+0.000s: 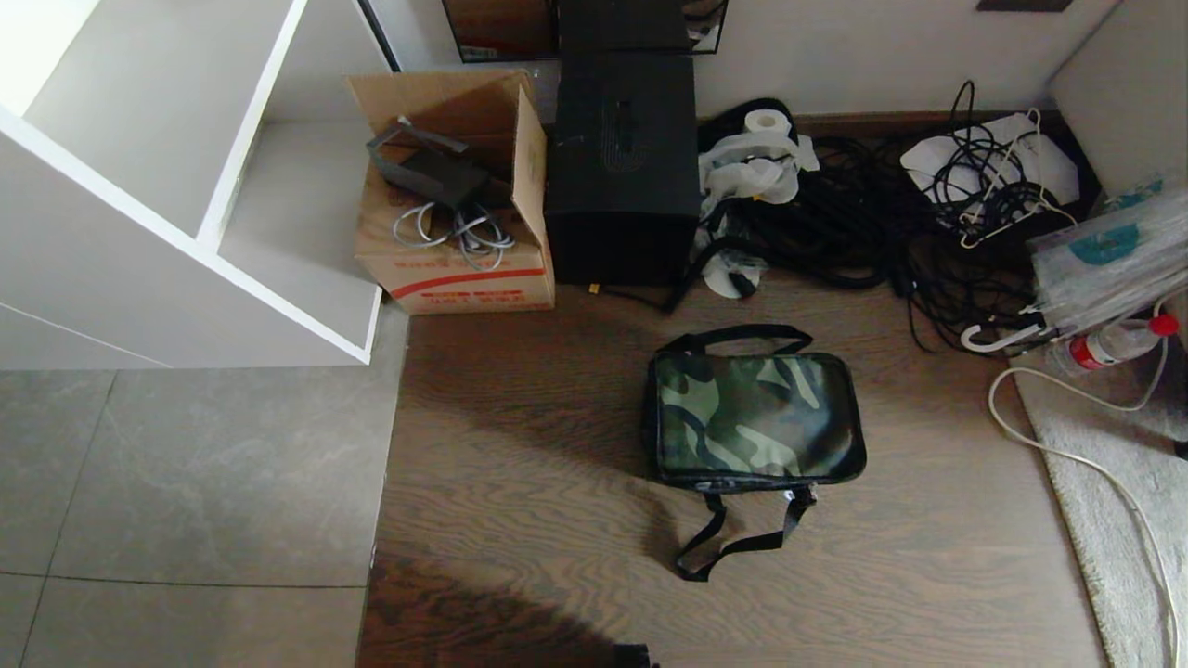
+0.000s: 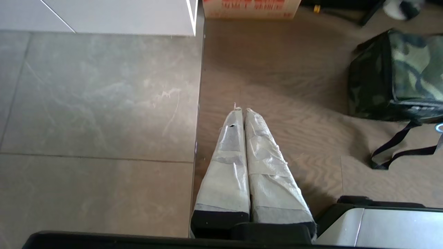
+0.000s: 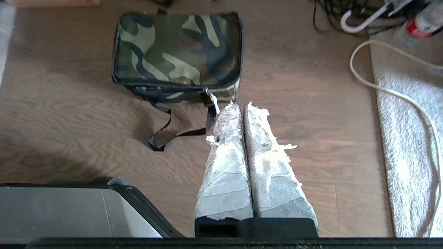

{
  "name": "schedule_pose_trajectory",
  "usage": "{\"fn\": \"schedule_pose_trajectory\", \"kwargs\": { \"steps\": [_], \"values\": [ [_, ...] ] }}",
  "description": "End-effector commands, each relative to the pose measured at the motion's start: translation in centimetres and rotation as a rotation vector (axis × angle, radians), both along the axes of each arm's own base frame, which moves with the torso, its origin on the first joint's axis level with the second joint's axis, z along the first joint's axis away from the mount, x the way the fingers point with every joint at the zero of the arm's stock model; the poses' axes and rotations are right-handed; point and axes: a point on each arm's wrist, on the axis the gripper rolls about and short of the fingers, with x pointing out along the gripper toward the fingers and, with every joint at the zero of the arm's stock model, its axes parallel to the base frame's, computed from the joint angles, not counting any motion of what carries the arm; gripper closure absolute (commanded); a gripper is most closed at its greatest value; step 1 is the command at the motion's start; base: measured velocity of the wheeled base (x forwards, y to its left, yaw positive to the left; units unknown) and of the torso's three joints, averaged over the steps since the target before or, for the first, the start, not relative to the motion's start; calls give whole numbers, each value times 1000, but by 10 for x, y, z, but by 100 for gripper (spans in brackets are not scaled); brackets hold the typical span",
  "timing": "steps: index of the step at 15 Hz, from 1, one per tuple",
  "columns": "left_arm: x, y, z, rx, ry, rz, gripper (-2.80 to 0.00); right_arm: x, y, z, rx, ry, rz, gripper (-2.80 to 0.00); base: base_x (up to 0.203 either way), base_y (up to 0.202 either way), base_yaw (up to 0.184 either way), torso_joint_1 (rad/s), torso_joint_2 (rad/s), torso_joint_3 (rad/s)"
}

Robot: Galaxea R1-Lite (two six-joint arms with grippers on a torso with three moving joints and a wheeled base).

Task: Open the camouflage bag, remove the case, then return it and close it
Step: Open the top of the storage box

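In the head view the camouflage bag (image 1: 754,417) lies flat on the wooden floor (image 1: 520,464), lid closed, about midway across the boards; one black strap (image 1: 738,543) trails off its near side and a second loop arches over its far side. The case shows in all three views. Along the far wall stand a brown cardboard carton (image 1: 455,199) with cables in it, a taller black box (image 1: 622,167) just beside the carton, and a tangle of black cords (image 1: 863,223) with a paper roll (image 1: 767,121). A white shelf unit (image 1: 176,186) fills the far left corner over grey tiles (image 1: 186,482), and a pale rug (image 1: 1104,482) with a white cable (image 1: 1067,445) and a red-capped bottle (image 1: 1114,343) lies at the right edge of the floor. Neither arm appears here. In the left wrist view the left tool (image 2: 242,110), its fingers wrapped in pale tape, has its tips pressed together with nothing between them, above the seam where tile meets wood, well apart from the bag. In the right wrist view the right tool (image 3: 241,105), taped likewise, is also narrowed to touching tips and holds nothing; it hangs near the bag's near edge, by the silver zipper pull (image 3: 211,95), and whether it touches that pull cannot be told.
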Motion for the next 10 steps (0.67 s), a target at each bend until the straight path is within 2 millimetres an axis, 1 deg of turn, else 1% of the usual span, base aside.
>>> {"fn": "schedule_pose_trajectory", "kwargs": {
  "steps": [1, 10],
  "values": [
    [0, 0, 0, 0, 2, 0, 0, 0, 0, 0, 0, 0, 2, 0, 0, 0, 0, 2, 4, -204],
    [0, 0, 0, -2, 2, 0, 0, 0, 0, 0, 0, 0, 1, 0, 0, 0, 0, 3, 2, -200]
  ]
}}
